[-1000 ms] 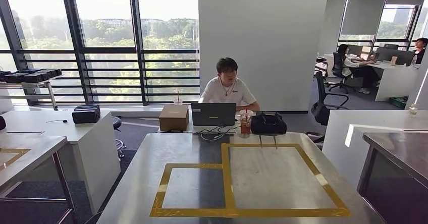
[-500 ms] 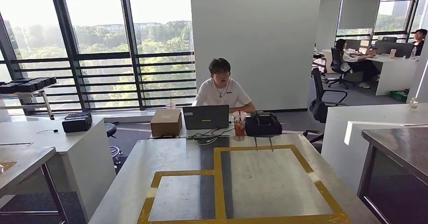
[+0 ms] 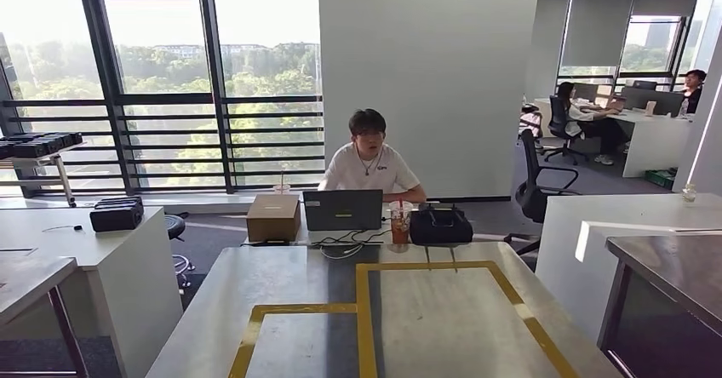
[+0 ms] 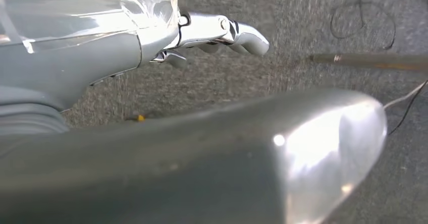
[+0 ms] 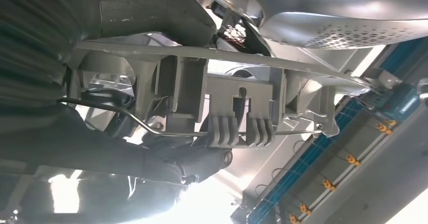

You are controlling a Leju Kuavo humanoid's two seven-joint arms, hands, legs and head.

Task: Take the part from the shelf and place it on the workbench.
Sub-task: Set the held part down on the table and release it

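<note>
The grey plastic part (image 5: 242, 108), a ribbed bracket with clips and a thin wire bail, is held in my right hand (image 5: 126, 156); the thumb lies over one side and dark fingers (image 5: 192, 159) curl under the other. My left hand (image 4: 101, 42) hangs over grey carpet and holds nothing, its silver fingers (image 4: 237, 31) stretched out. The workbench (image 3: 281, 276) is a grey metal table straight ahead in the head view, marked with yellow tape rectangles (image 3: 363, 310).
A person (image 3: 370, 161) sits behind the bench's far edge with a laptop (image 3: 343, 209), a cardboard box (image 3: 272, 217), a drink cup (image 3: 398, 223) and a black bag (image 3: 440, 225). A white desk (image 3: 85, 242) stands left, a metal table (image 3: 673, 267) right.
The whole head picture has shifted: the workbench sits lower and further left in the frame and more of the ceiling shows, so the camera has moved. Nothing on the bench has moved.
</note>
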